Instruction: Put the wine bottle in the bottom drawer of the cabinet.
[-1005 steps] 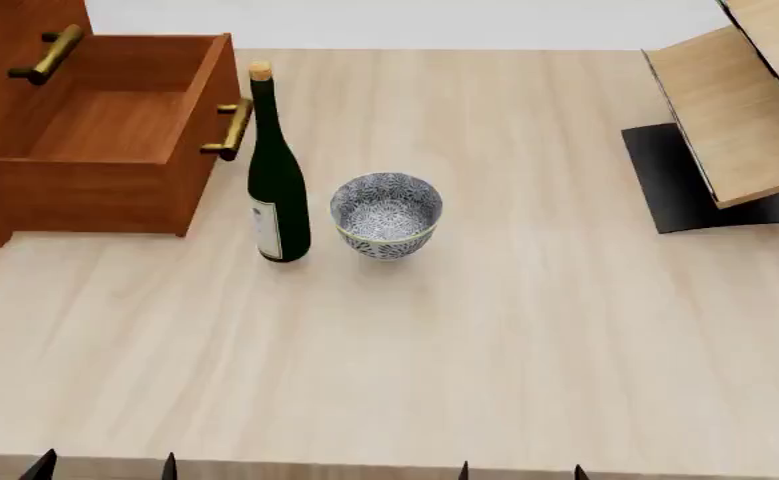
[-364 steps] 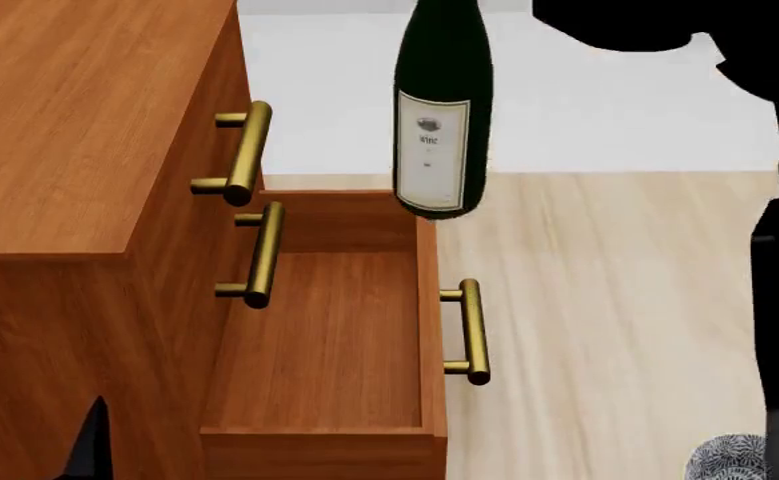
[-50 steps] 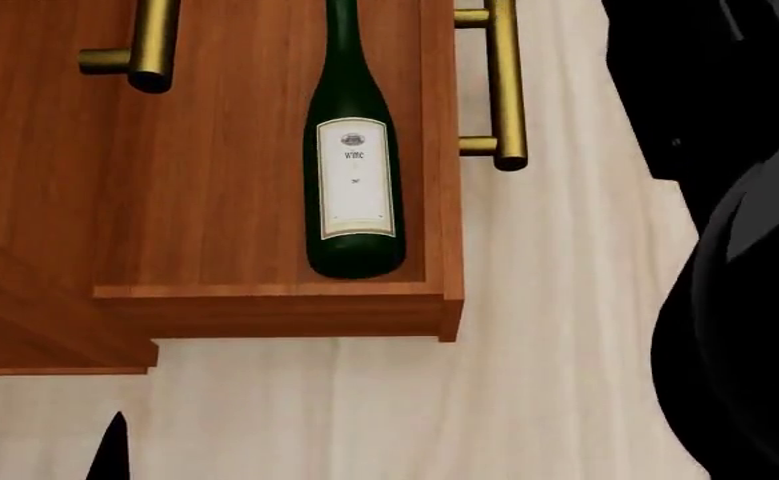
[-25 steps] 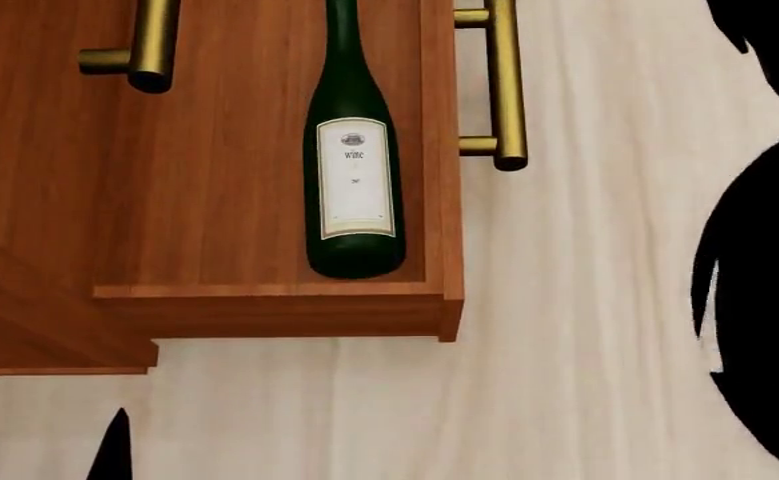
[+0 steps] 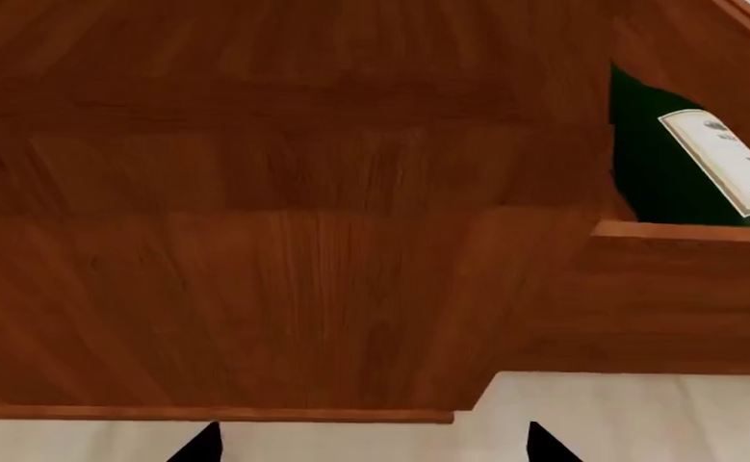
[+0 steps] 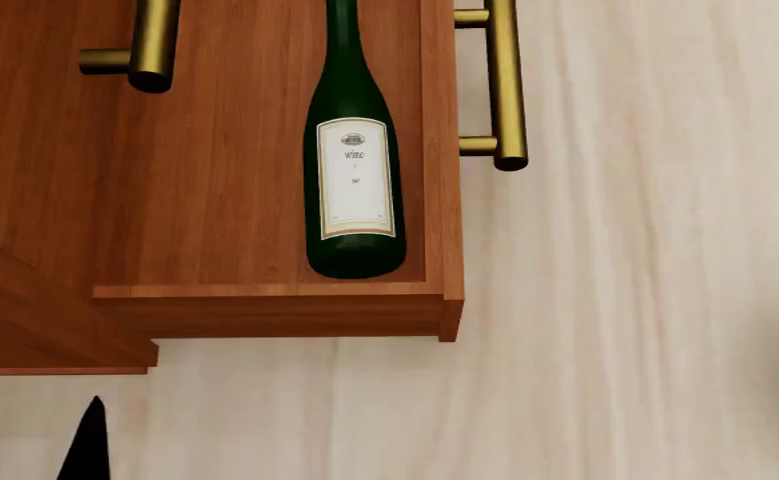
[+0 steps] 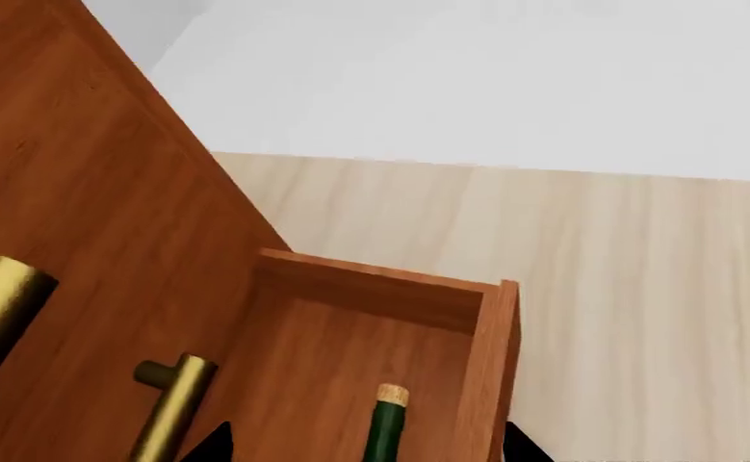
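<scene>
The wine bottle (image 6: 353, 170) lies flat in the open bottom drawer (image 6: 269, 312), against its front wall. Both tools sit apart and empty, their width impossible to judge. Shoving that drawer shut could roll or knock the glass.

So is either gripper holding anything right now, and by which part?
Nothing is held. The dark green glass wine bottle lies untouched in the reddish-brown wooden bottom drawer; only bare finger tips show in both wrist views.
</scene>
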Robot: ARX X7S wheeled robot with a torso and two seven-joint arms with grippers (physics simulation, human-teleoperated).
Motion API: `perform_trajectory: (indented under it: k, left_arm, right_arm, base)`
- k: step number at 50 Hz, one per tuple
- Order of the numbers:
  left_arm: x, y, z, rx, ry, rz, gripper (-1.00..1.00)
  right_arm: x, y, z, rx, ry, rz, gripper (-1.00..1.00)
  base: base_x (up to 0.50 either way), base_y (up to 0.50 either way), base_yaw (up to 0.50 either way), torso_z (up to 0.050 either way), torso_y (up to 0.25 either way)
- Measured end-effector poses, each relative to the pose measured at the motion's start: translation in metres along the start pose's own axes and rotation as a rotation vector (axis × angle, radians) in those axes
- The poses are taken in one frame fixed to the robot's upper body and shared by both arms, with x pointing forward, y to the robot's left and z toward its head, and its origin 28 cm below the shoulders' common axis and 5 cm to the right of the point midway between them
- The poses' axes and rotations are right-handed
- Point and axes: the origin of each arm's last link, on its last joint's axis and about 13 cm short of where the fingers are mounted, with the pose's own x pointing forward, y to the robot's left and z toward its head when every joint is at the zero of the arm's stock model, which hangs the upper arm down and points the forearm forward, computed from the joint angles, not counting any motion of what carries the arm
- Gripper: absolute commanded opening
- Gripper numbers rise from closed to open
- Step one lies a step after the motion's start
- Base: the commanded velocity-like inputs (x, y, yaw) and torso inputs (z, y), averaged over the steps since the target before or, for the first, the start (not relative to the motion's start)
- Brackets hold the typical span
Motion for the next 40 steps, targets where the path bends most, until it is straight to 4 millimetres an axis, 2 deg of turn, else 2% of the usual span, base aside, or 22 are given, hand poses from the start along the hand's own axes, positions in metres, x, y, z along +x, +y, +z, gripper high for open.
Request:
perform_trajectory:
  k: [15, 33, 40]
  left_arm:
    - [-0.012, 0.004, 0.012, 0.018, -0.029, 0.032, 1.0]
    - [-0.032, 0.009, 0.014, 0.052, -0.02, 0.033, 1.0]
    - [-0.034, 0.014, 0.014, 0.052, -0.023, 0.062, 1.0]
  right_arm:
    - [-0.04, 0.009, -0.021, -0.067, -0.076, -0.003, 1.0]
    - [-0.082, 0.016, -0.036, -0.086, -0.129, -0.067, 1.0]
    - [-0.105, 0.022, -0.048, -0.102, -0.156, -0.102, 1.0]
  base:
    - [0.0, 0.0, 0.0, 0.0, 0.0]
    - [0.0, 0.0, 0.0, 0.0, 0.0]
    - [0.0, 0.0, 0.0, 0.0, 0.0]
